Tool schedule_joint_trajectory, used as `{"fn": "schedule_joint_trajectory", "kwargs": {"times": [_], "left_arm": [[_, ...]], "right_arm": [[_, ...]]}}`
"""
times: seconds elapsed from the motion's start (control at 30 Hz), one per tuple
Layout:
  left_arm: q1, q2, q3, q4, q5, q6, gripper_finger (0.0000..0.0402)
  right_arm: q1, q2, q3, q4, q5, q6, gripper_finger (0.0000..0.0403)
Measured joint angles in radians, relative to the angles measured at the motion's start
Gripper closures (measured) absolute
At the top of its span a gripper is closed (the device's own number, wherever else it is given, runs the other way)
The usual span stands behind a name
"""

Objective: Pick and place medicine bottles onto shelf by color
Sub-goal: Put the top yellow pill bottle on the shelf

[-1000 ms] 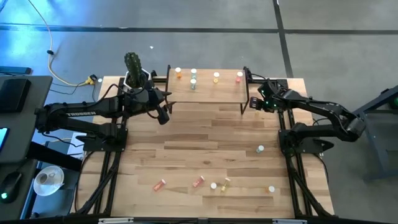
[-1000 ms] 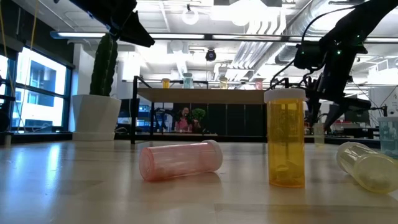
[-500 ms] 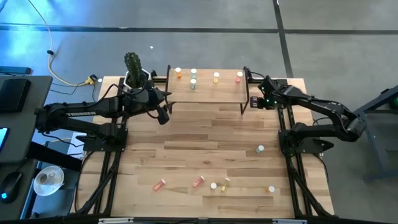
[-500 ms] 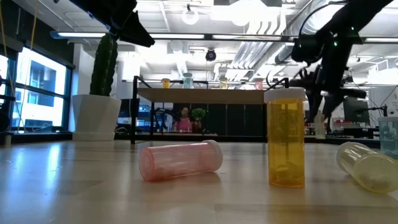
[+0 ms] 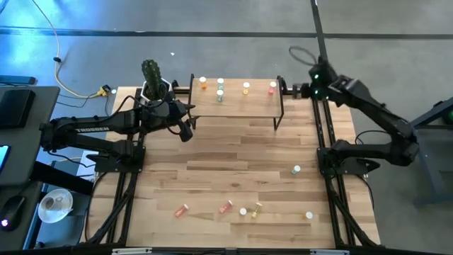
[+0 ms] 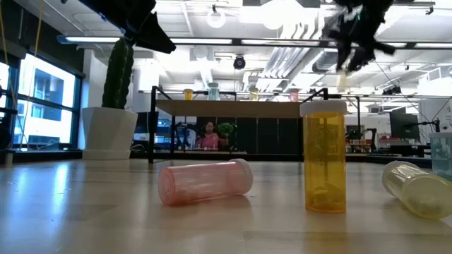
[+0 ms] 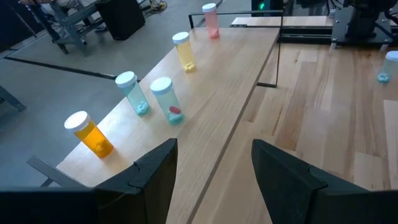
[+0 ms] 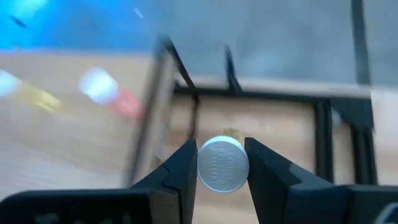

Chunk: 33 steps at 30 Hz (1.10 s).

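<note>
- Right tool (image 8: 222,163) is clamped on a white-capped bottle (image 8: 222,164), up beside the shelf's (image 5: 241,106) right end.
- Left tool (image 7: 214,165) sits wide, empty, five bottles ahead.

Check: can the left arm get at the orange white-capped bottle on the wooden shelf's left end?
Probably yes: the left gripper, open, hovers beside that end, nothing between it and the orange bottle on the shelf.

- We find five bottles (image 5: 219,90) on the shelf (image 5: 237,106) at the table's far edge.
- We find five bottles (image 5: 241,209) scattered near the front edge.
- We find a plant (image 5: 152,76) left of the shelf.
</note>
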Motion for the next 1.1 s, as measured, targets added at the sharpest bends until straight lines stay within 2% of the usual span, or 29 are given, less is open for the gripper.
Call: {"fn": "schedule_joint_trajectory", "kwargs": {"times": [0.23, 0.47, 1.1], "left_arm": [[0.0, 0.0, 0.0, 0.0, 0.0, 0.0, 0.0204], [0.0, 0.0, 0.0, -0.001, 0.0, 0.0, 0.0204], [0.0, 0.0, 0.0, -0.03, 0.0, 0.0, 0.0204]], "right_arm": [[0.05, 0.056, 0.186, 0.047, -0.007, -0.053, 0.0299], [0.172, 0.199, 0.33, 0.042, -0.011, -0.098, 0.0299], [0.28, 0.643, 0.818, -0.267, -0.078, -0.148, 0.0299]]}}
